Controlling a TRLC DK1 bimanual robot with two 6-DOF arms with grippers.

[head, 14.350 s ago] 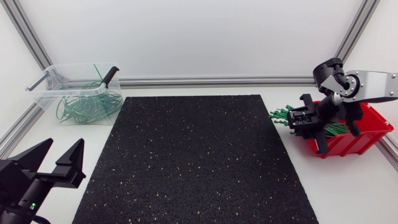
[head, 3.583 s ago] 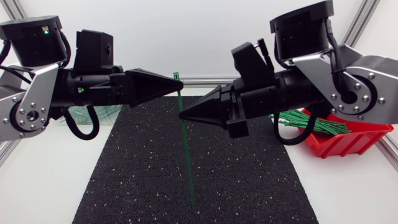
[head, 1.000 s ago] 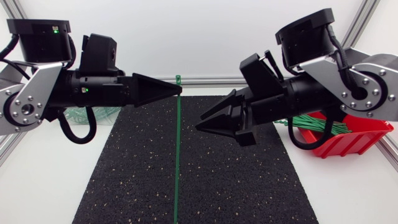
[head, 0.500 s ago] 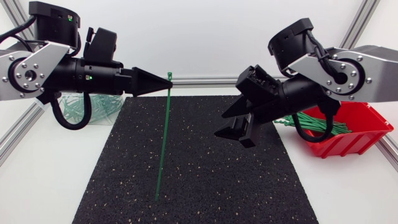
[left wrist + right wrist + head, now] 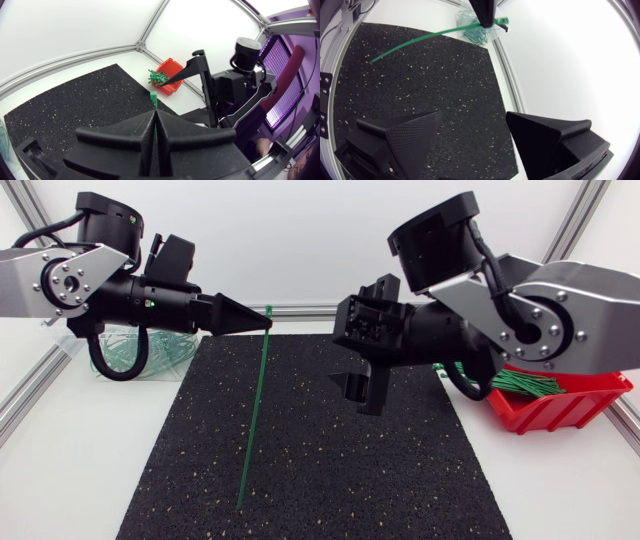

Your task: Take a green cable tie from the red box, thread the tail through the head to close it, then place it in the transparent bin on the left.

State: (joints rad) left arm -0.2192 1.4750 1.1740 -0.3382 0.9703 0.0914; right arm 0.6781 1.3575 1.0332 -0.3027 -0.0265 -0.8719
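Over the black mat point(image 5: 340, 470), the left gripper point(image 5: 264, 326) pinches a green cable tie point(image 5: 255, 405) just below its head, fingers pressed tight on it, and the strap hangs down toward the mat's near left. To its right, the right gripper point(image 5: 358, 392) hovers with its 2 fingers spread wide, apart from the tie. Spare green ties point(image 5: 520, 383) lie in the red box point(image 5: 600, 395) at far right. The transparent bin point(image 5: 120, 358) sits far left, behind the left arm.
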